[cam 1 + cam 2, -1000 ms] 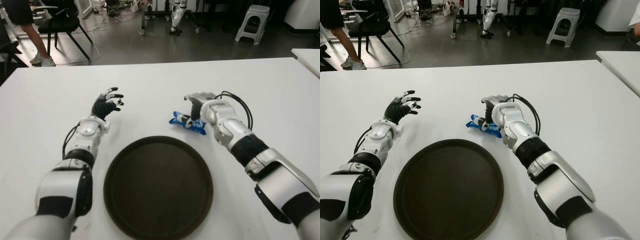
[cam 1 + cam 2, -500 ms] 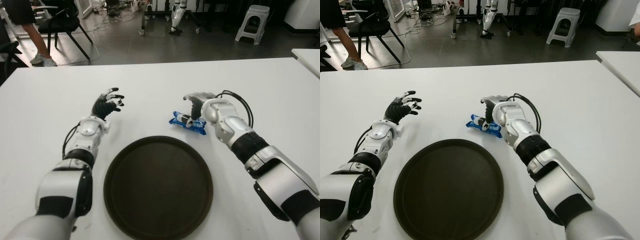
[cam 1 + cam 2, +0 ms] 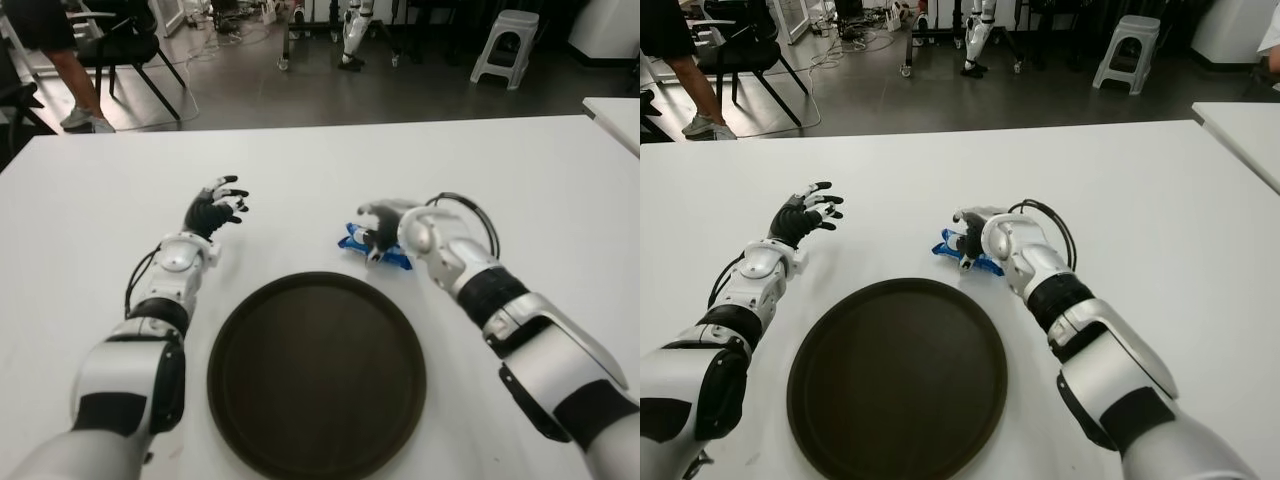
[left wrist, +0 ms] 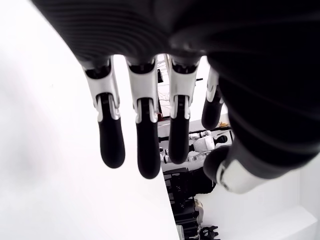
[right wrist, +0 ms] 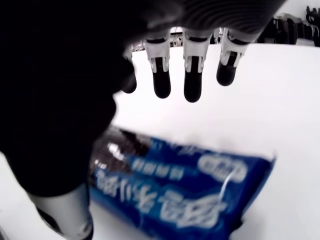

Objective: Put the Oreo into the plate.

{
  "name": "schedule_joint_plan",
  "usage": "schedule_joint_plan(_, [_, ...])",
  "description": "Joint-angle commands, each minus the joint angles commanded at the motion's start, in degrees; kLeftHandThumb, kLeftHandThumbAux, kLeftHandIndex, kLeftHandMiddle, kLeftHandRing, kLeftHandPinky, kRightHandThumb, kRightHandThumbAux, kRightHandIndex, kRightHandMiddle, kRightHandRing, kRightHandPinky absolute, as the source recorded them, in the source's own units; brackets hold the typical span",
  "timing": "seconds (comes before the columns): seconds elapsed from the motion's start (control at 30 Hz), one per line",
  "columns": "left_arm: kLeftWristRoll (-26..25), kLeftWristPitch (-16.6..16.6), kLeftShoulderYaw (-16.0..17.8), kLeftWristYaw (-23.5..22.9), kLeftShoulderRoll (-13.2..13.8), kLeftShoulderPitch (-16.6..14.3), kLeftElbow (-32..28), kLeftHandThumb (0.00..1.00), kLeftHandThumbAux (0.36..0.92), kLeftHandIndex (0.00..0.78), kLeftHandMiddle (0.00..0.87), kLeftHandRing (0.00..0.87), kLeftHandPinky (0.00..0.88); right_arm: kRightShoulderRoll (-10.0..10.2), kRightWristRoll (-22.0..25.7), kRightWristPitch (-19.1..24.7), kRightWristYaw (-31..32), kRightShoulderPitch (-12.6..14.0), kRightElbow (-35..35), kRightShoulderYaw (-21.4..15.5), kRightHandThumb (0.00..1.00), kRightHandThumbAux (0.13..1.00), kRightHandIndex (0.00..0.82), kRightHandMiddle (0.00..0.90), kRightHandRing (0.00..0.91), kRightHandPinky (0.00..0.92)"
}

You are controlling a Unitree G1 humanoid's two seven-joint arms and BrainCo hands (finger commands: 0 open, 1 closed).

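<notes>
My left hand hovers over the white table at about ten o'clock from the round dark brown plate, fingers spread and holding nothing, kept clear so it doesn't crowd the work. The plate sits empty in front of me, between my forearms. At about one o'clock from it, just beyond its rim, lies the blue Oreo packet, flat on the table. My right hand is over it, fingers extended with the thumb alongside, not yet closed, I judge lining up for a pinch.
</notes>
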Motion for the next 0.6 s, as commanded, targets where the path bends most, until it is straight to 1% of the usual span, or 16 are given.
schedule_joint_plan(0.1, [0.1,-0.1,0.0,0.1,0.0,0.0,-0.1,0.253,0.692,0.186,0.322,0.382,0.422,0.4,0.3,-1.2,-1.0,-0.6,2.5,-0.2,0.0,0.823,0.079,0.115,0.095,0.057])
schedule_joint_plan(0.33, [0.8,-0.8,-0.7,0.7,0.0,0.1,-0.2,0.249,0.69,0.185,0.325,0.39,0.433,1.3,1.0,-2.7,-3.3,-1.7,7.8,-0.5,0.0,0.816,0.079,0.131,0.101,0.068])
schedule_joint_plan(0.6, [1.2,-0.9,-1.4,1.2,0.2,0.2,-0.2,0.227,0.679,0.184,0.322,0.383,0.422,1.8,1.7,-2.5,-4.9,-2.3,9.9,-0.6,0.0,0.818,0.072,0.138,0.101,0.076])
